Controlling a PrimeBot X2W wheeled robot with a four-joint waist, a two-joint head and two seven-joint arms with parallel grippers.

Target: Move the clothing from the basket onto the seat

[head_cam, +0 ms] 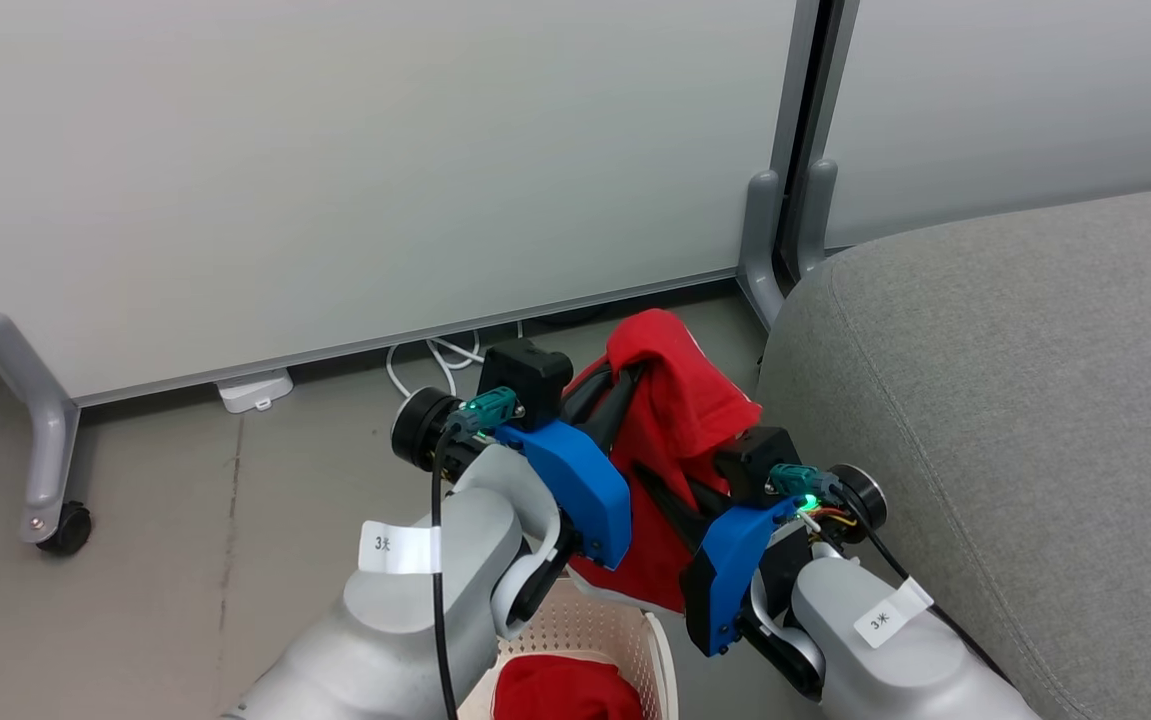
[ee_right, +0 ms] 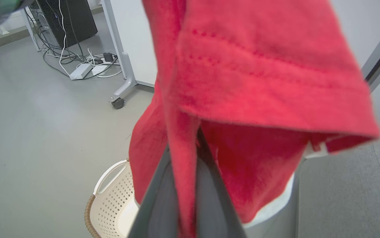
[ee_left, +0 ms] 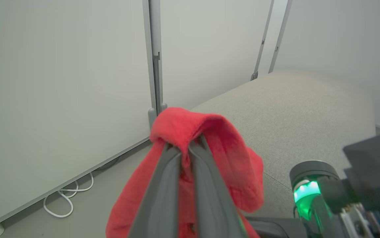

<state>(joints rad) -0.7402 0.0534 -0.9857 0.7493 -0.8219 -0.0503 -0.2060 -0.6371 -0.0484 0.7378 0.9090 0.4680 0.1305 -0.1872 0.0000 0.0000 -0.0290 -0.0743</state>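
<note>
Presently the left gripper (ee_left: 186,146) has its two dark fingers pressed almost together, with a fold of the red garment (ee_left: 231,150) pinched between the tips and draped over them. The right gripper (ee_right: 185,150) is likewise nearly closed: a strip of the same red garment (ee_right: 259,66) runs down between its fingers, and the rest of the cloth hangs over and in front of them. In the head view the left gripper (head_cam: 630,380) grips the far, upper end of the garment (head_cam: 680,400), while the right gripper (head_cam: 647,472) grips it lower and nearer. A white hem (ee_right: 275,206) shows at the garment's lower edge. The garment is suspended between the two grippers, clear of the laundry basket (head_cam: 635,640), which stands on the floor (head_cam: 185,500) directly below the arms. A second red garment (head_cam: 560,690) lies inside the basket. The light grey sofa (head_cam: 1015,400) stands just to the right of the held garment; whether the cloth touches its rounded side cannot be determined. White partition panels (head_cam: 335,180) stand at the far side, on a grey leg with a caster (head_cam: 65,528) at the left, and a white cable (head_cam: 435,365) lies on the floor at their base.
</note>
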